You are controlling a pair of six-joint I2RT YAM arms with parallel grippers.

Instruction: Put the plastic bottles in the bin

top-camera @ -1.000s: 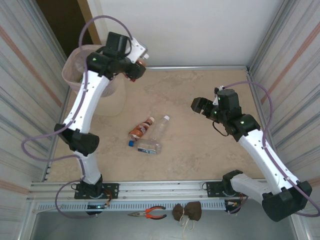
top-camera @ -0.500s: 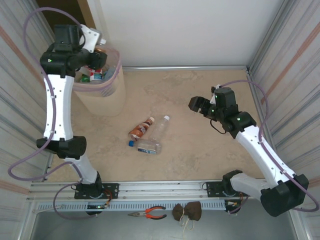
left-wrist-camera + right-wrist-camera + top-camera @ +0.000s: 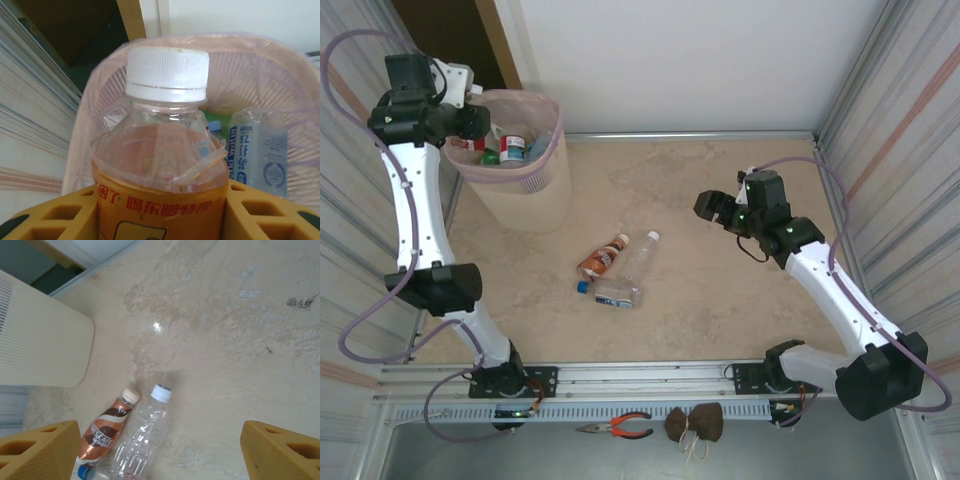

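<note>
My left gripper hangs over the left rim of the beige bin. It is shut on a clear bottle with an orange label and a white cap, which points into the bin's pink-lined mouth. Inside lie a blue-labelled bottle and other bottles. On the floor lie a brown bottle, a clear white-capped bottle and a blue-capped clear bottle. My right gripper hovers open to their right, above the floor; its wrist view shows the brown bottle and the clear bottle.
Striped curtains close in both sides, and a white wall stands at the back. The bin's ribbed side is at the far left. Pliers and a brown bundle lie on the ledge in front of the arm bases.
My left arm has swung left with the orange-labelled bottle, from the bin's right side to over its left rim. The right gripper has edged slightly left and away.
</note>
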